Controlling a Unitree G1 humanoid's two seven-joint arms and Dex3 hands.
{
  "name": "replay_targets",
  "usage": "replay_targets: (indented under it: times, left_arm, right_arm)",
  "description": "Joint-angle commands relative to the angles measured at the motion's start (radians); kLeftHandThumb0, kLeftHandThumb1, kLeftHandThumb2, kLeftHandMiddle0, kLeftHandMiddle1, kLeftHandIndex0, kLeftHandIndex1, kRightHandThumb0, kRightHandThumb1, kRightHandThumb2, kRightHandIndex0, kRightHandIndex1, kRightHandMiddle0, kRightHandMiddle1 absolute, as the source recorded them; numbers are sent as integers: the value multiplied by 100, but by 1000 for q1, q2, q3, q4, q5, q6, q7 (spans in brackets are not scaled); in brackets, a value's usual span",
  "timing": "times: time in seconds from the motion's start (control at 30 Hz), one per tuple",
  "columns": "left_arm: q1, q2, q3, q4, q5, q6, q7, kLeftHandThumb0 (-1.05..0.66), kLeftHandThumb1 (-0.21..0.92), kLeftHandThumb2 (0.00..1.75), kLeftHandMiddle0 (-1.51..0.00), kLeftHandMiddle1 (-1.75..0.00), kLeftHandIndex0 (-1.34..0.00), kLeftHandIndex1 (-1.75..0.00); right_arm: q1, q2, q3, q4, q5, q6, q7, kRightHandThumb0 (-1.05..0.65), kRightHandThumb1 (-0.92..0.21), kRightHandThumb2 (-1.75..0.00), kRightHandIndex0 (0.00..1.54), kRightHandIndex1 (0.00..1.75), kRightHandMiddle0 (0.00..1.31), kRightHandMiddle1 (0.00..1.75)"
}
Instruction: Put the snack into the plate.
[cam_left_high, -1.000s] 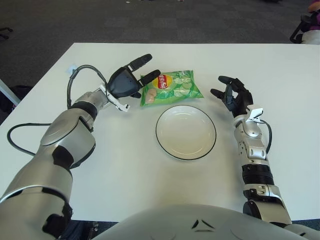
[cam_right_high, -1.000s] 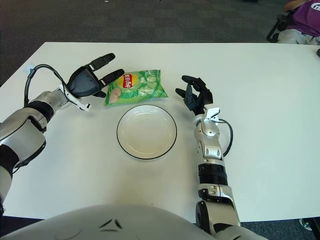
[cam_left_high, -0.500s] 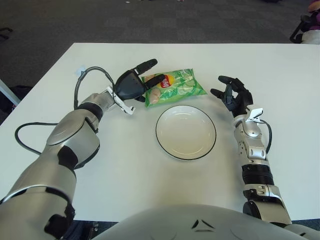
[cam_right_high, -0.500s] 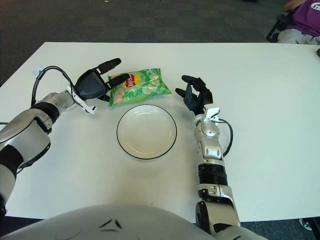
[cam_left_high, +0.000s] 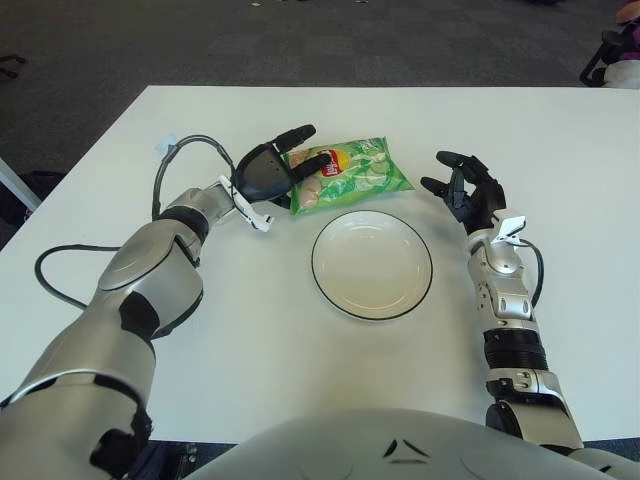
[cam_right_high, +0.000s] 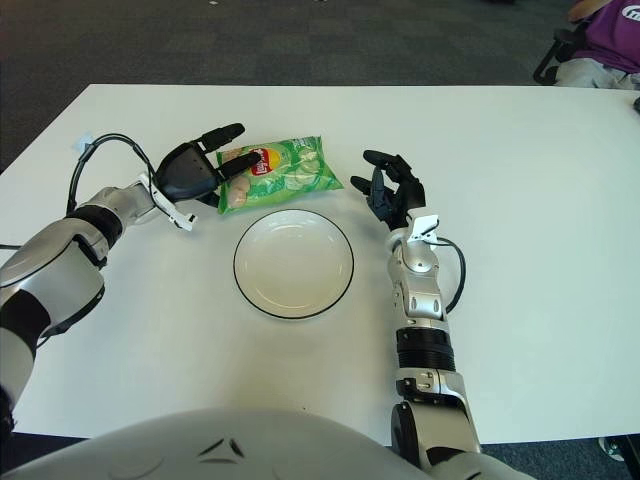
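Upper left of centre, my left hand (cam_left_high: 272, 170) rests spread fingers on the snack bag (cam_left_high: 350, 174) above the plate (cam_left_high: 372, 264); right hand (cam_left_high: 468, 190) idles open at right.

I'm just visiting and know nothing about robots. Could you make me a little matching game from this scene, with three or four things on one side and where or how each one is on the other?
Things:
1. snack bag
2. plate
3. left hand
4. right hand

Descriptions:
A. white with a dark rim, nothing in it
B. fingers spread, apart from everything, to the right of the plate
C. green, lying on the table just beyond the plate
D. fingers reaching over the left end of the bag, not closed on it

Pairs: 1-C, 2-A, 3-D, 4-B
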Motion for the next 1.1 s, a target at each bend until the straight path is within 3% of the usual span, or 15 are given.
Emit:
replay_targets:
  times: [0.0,0.73,1.07]
  left_arm:
    - [16,-5,-3,8,-10,-4,-32,-62,90,0,-38,0,-45,-1]
    - [14,-2,-9,15,-34,-14,-71,-54,89,0,-39,-1,-41,0]
    - [39,-34,8,26,-52,36,-15,-51,89,0,-65,-5,-58,-5]
  right_arm:
    - [4,1,-2,-14,1,9,-3,-38,-92,-74,98,0,46,62]
    - [8,0,-3,-20,2,10,-2,-38,-92,-74,98,0,46,62]
    - [13,-1,-3,-28,3,12,-1,-38,-92,-74,98,0,46,62]
